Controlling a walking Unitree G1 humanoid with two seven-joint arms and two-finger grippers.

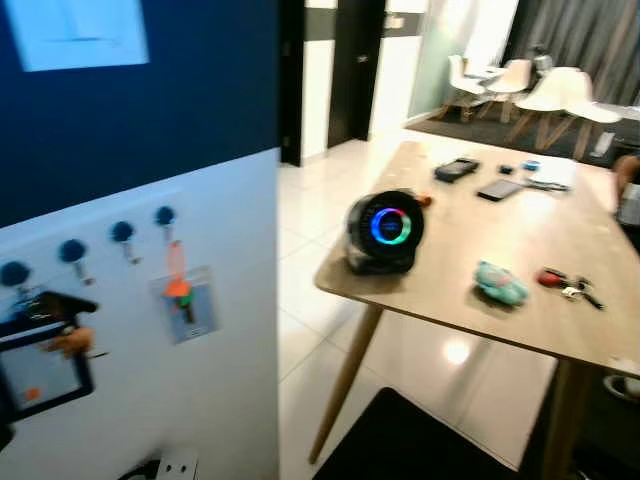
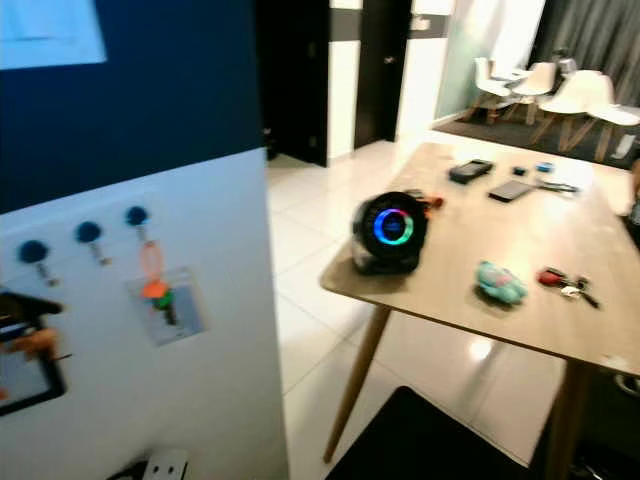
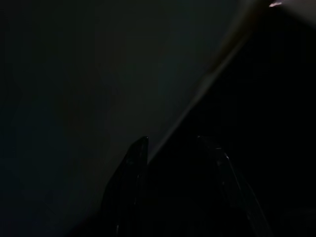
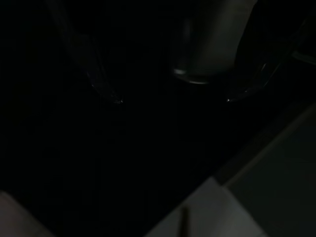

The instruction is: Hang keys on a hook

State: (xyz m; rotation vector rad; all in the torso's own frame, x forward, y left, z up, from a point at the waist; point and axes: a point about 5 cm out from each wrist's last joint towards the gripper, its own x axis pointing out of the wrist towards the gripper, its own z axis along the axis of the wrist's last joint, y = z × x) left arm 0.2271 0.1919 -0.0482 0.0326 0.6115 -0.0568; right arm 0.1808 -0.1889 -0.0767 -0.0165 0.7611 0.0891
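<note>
Over on the tabletop point(image 1: 520, 245), keys point(image 1: 568, 284) lie near its right edge, well apart from the wall hooks point(image 1: 122, 233). Both end effectors, left point(image 3: 173, 148) and right point(image 4: 173, 101), hang in shade with fingers spread, holding nothing.

red-fobbed keys point(image 1: 567, 285) flat on table; wall hooks point(image 1: 122, 235) apart.

The keys point(image 1: 570, 285) near the table's point(image 1: 470, 290) right edge are blurred small; both wrist views are nearly black.
</note>
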